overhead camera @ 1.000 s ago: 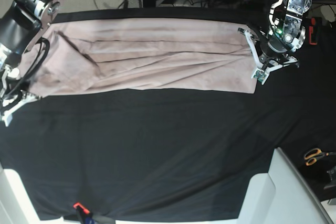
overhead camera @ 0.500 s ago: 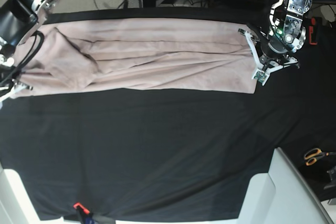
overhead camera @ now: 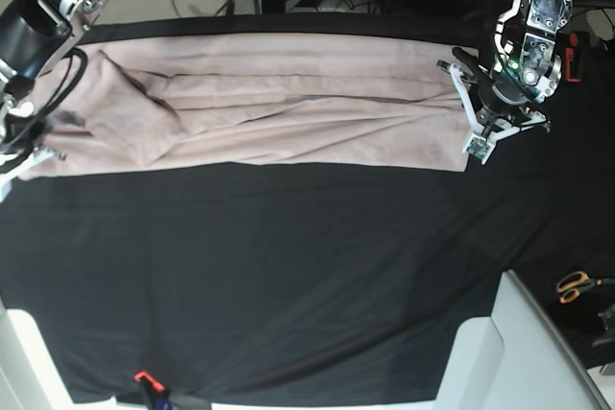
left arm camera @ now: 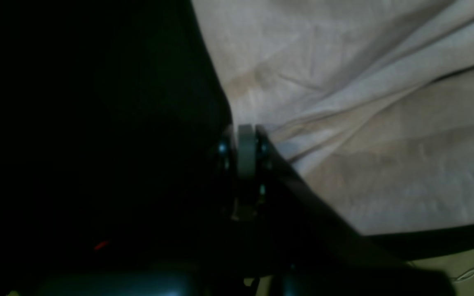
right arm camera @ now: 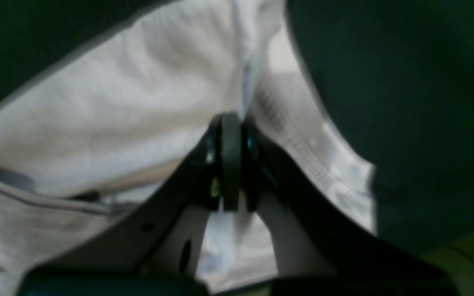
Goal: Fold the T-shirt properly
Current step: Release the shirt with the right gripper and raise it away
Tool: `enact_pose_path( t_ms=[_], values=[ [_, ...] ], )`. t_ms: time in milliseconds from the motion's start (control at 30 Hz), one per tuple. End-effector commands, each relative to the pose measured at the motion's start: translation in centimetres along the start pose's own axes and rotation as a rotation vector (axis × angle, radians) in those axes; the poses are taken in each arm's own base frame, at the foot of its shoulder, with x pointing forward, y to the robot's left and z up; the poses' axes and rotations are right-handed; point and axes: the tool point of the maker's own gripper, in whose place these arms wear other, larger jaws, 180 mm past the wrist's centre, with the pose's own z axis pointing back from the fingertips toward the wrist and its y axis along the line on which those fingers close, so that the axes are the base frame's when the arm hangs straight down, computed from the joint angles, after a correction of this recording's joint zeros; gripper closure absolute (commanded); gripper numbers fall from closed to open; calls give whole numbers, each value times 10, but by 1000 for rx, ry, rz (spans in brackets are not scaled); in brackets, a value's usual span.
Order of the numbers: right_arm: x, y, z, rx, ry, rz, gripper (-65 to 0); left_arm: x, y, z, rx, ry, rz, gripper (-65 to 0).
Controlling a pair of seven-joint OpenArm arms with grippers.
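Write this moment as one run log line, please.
T-shirt: stretched long | left end effector: shut on T-shirt | right end effector: shut on T-shirt

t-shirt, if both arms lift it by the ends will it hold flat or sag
Probably sag. The T-shirt already lies in long soft creases between the left gripper and the right gripper, so it looks floppy, not stiff. It seems thin and light, so the pinches at each end should carry it. The cloth may drag on the black table cover.
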Motion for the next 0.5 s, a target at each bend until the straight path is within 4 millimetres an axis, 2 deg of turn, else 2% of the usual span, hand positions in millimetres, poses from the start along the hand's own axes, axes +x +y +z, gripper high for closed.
enact_pose_path(
  t_ms=[0, 67, 167, 200, 267, 367, 467],
  values=[
    [19, -5, 7, -9, -47, -3, -12, 9, 12, 4, 29, -30, -9, 0],
    [25, -3, 8, -3, -56, -5, -81, 9, 12, 4, 29, -30, -9, 0],
    [29, -3, 10, -8, -72, 0, -248, 9, 12, 4, 29, -30, -9, 0],
    [34, -5, 11, -12, -91, -1, -272, 9, 12, 4, 29, -30, -9, 0],
    [44, -15, 14, -34, -135, -3, -246, 9, 12, 4, 29, -30, -9, 0],
    [50, -24, 17, -68, -159, -42, -189, 10, 12, 4, 29, -31, -9, 0],
    [66, -44, 41, -131, -236, -40, -120, 10, 12, 4, 29, -31, -9, 0]
  ],
)
